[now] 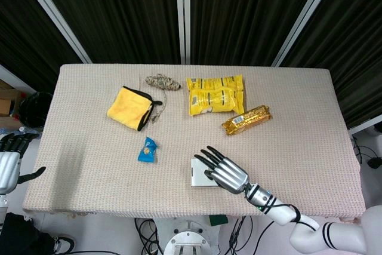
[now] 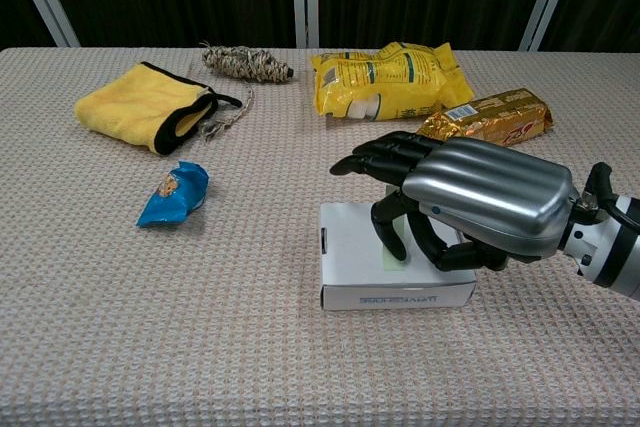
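Observation:
A white box [image 1: 197,173] [image 2: 355,252] lies flat near the table's front edge. My right hand [image 1: 224,171] [image 2: 470,202] hovers over the box's right half, palm down, with its dark fingers stretched out toward the left. Its thumb hangs down close to the top of the box, and the hand grips nothing. My left hand [image 1: 9,159] stays off the table's left edge, raised beside it, fingers apart and holding nothing. It shows only in the head view.
A yellow cloth [image 1: 128,107] [image 2: 140,102], a twine bundle [image 1: 162,82] [image 2: 243,62], a yellow snack bag [image 1: 213,94] [image 2: 385,77] and a golden bar packet [image 1: 246,120] [image 2: 490,117] lie across the far half. A blue wrapper [image 1: 147,149] [image 2: 175,192] sits left of the box.

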Controlling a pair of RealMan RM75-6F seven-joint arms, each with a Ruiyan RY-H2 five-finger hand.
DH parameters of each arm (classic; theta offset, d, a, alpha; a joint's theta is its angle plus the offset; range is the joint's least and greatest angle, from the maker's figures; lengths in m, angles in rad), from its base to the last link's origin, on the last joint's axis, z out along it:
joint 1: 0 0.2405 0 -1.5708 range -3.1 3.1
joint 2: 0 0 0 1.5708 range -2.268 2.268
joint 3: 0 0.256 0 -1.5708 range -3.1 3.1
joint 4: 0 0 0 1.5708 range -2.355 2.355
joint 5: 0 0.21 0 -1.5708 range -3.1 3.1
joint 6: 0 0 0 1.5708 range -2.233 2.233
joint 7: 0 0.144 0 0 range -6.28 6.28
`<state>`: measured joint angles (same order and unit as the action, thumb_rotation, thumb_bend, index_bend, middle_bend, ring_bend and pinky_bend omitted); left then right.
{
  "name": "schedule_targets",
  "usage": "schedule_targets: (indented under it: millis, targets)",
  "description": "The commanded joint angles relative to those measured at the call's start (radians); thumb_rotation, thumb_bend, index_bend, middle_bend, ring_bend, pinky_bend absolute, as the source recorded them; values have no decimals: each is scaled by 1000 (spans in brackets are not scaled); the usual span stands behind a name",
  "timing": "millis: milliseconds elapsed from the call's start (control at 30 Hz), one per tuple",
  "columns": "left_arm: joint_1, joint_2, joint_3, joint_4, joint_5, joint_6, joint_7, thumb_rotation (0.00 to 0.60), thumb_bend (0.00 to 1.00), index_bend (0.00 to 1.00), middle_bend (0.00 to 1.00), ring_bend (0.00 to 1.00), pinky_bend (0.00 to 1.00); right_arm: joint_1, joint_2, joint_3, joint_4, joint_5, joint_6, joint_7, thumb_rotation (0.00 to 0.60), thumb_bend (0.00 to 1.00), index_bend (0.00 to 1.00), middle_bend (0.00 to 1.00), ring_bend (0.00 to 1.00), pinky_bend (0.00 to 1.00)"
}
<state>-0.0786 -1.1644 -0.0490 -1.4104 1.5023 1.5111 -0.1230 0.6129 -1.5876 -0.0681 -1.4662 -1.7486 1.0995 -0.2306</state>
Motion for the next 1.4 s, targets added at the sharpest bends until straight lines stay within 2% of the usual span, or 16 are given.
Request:
schedule_targets:
  millis: [33,533,1400]
  targets:
    - [0,0,0,0,0,0,1,600,64,220,224,202,145,2,-4,0,4,-1,-1,6,600,1000,595,43,0,0]
    - [-1,-1,-1,0,-5,-6,2,600,64,220,224,202,145,8,-26,1,26,23,-36,-3,600,1000,599,41,0,0]
    - [2,0,-1,1,-7,-5,-1,600,64,225,224,202,145,10,-41,12,52,23,-14,21,600,1000,599,40,0,0]
